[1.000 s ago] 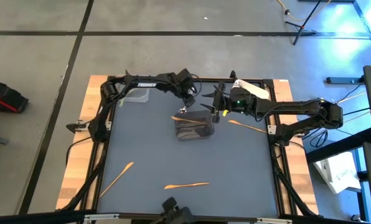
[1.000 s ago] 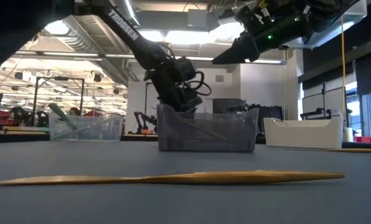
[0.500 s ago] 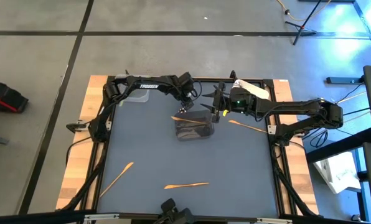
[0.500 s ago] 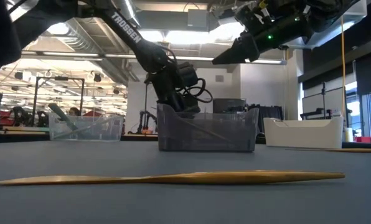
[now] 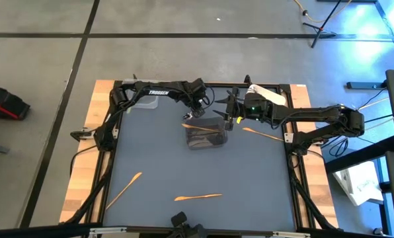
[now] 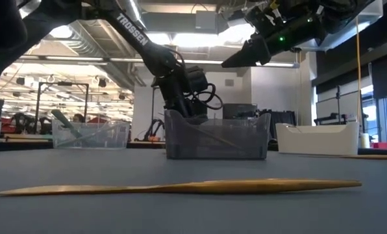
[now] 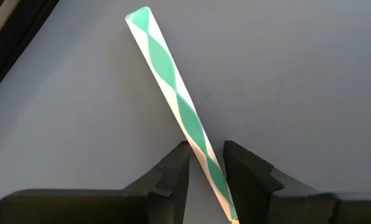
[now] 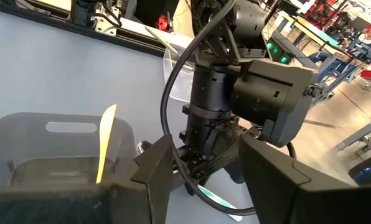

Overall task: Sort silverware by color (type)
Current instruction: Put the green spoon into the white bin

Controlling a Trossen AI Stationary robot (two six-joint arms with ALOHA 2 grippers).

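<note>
— Anything hidden?

— Mostly my left gripper (image 5: 198,114): from above, too small to read. Its wrist view shows fingers (image 7: 173,177) closing around a green-and-white striped utensil (image 7: 173,102) lying on the mat, cut off below.

— Containers?

— Grey bin (image 5: 205,135): tan utensils, one leaning (image 8: 104,143). Clear bin (image 6: 89,133): contents unclear. White tub (image 6: 317,138): interior unseen.

— Right gripper?

— Right gripper (image 5: 218,106), partly open, empty, above the grey bin. Tan utensil (image 6: 180,187) lies nearest.

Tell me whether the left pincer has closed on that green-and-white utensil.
Closing, grip unconfirmed: left pincer fingers flank the green-and-white utensil lying on the table.
</note>
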